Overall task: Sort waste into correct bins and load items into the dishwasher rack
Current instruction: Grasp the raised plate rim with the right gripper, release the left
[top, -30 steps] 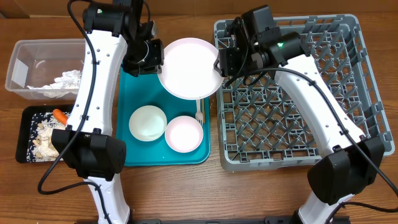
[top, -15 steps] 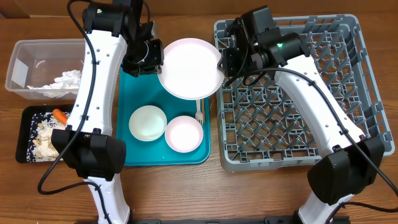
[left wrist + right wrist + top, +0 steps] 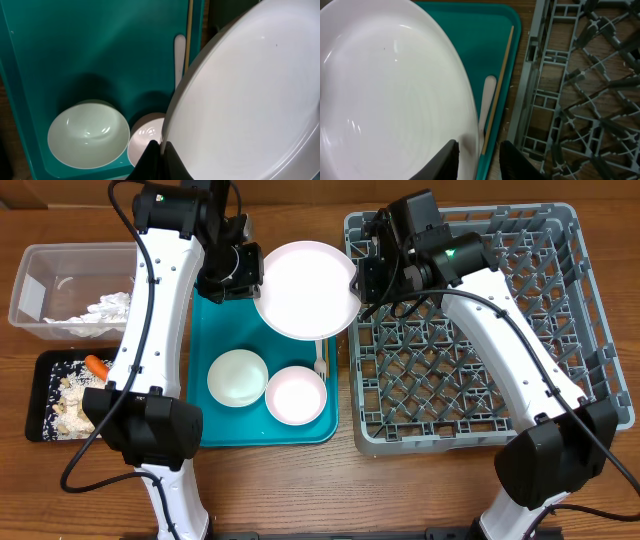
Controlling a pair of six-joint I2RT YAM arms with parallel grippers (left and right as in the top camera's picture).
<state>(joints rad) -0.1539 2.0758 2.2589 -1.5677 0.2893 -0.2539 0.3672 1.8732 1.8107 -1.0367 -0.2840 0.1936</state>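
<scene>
The plate point(image 3: 305, 290), large, round and pale pink-white, is held up over the far end of the teal tray point(image 3: 225, 330), its face turned up toward the overhead camera and its right edge reaching almost to the left wall of the grey rack point(image 3: 470, 380). The left gripper point(image 3: 161, 157) is closed tight on the plate's left rim, the thin edge pinched between its two dark fingers. The right gripper point(image 3: 480, 162) is at the opposite rim with its fingers partly apart, one over the plate's face and the other outside the edge; whether they actually press on the plate I cannot tell. On the near half of the tray, under and in front of the plate, sit a pale green bowl point(image 3: 238, 377) and, just beside it on the right, a pink bowl point(image 3: 296, 395). A white fork point(image 3: 320, 363) lies along the tray's right side, with a chopstick point(image 3: 500, 85) next to it by the tray's rim. At the left end of the table point(image 3: 300, 480), a clear tub point(image 3: 30, 265) holds a crumpled napkin point(image 3: 105, 310), and in front of it a black tray point(image 3: 40, 380) holds a carrot point(image 3: 97, 365) and beige food scraps point(image 3: 70, 405). No dishes show in the rack.
</scene>
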